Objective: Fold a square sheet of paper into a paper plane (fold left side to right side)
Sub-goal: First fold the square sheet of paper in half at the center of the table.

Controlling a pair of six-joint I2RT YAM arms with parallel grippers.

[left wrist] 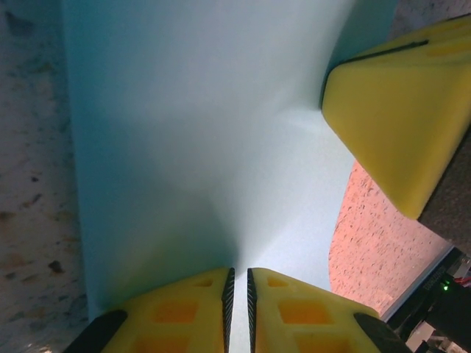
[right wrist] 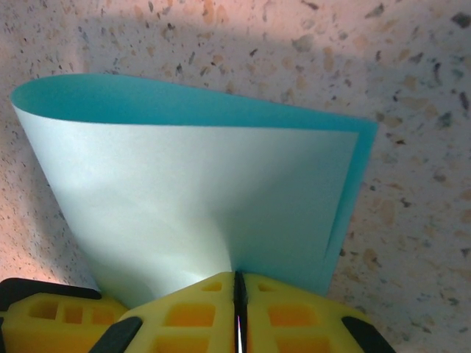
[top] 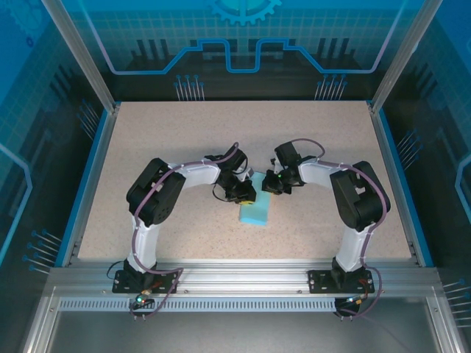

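Observation:
The square sheet of paper is light blue and lies mid-table, bent over on itself into a narrow rectangle. In the right wrist view the sheet has its upper layer curling in a soft loop at the left, and the lower layer peeks out along the right edge. My right gripper is shut on the right edge of the sheet. My left gripper is partly open on the sheet beside it, with paper between its pads. A paper plane is out of view.
The speckled beige tabletop spreads bare on all sides of the sheet. Blue rails border its left and right edges, and an aluminium frame carrying both arm bases runs along the near edge. A yellow finger of the right gripper is close by.

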